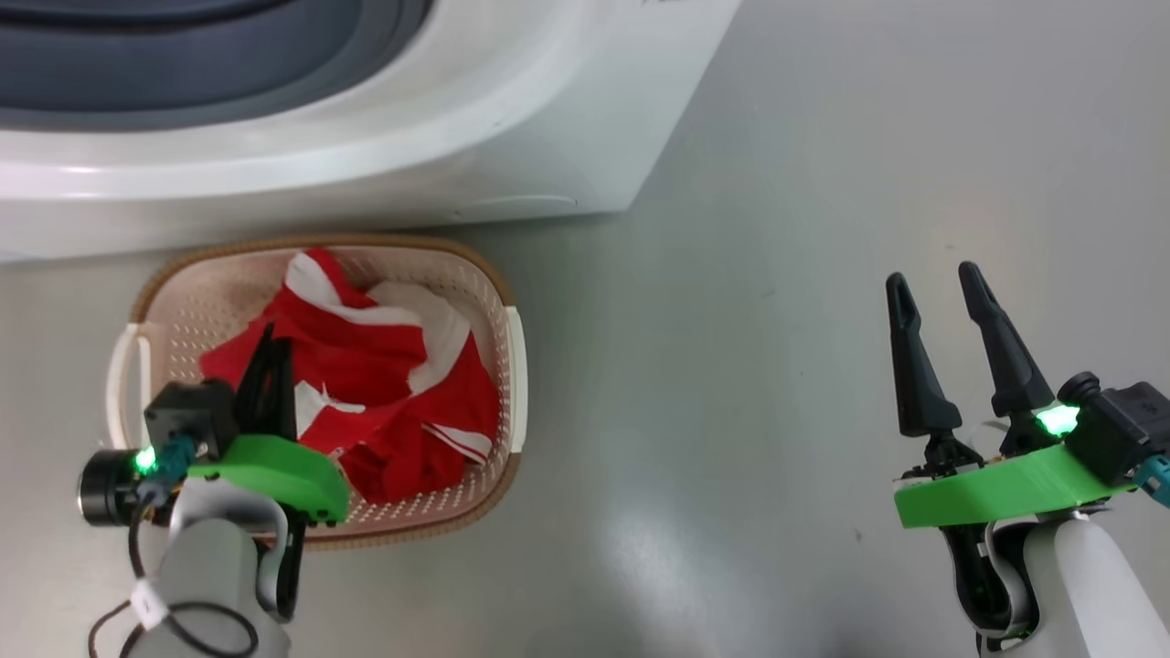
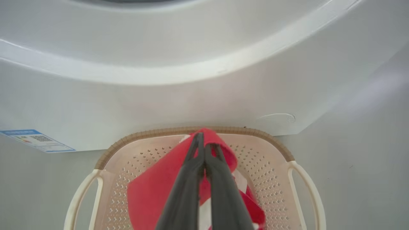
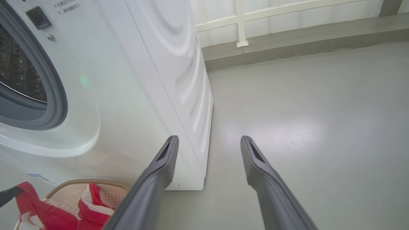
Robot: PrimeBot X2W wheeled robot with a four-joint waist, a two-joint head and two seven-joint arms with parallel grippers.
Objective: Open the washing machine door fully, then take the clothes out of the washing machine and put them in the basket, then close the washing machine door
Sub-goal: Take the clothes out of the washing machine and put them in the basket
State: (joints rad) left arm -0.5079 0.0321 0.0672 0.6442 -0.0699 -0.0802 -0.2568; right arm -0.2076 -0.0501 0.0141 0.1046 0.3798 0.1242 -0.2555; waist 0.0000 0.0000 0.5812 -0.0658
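The red and white clothes (image 1: 366,384) lie mostly inside the cream basket (image 1: 320,245), which stands on the floor against the front of the white washing machine (image 1: 512,137). My left gripper (image 1: 270,343) hangs over the basket's left half, shut on a fold of the clothes (image 2: 153,188) that drapes over its tips (image 2: 206,143). My right gripper (image 1: 934,279) is open and empty over bare floor, far right of the basket. In the right wrist view its tips (image 3: 208,139) point past the machine's corner (image 3: 134,95), with the steel drum (image 3: 19,70) exposed. The washing machine door is out of view.
Grey floor (image 1: 731,411) spreads to the right of the machine and basket. A low ledge and white railing (image 3: 239,22) run along the far wall. A blue printed label (image 2: 38,140) sits low on the machine's front.
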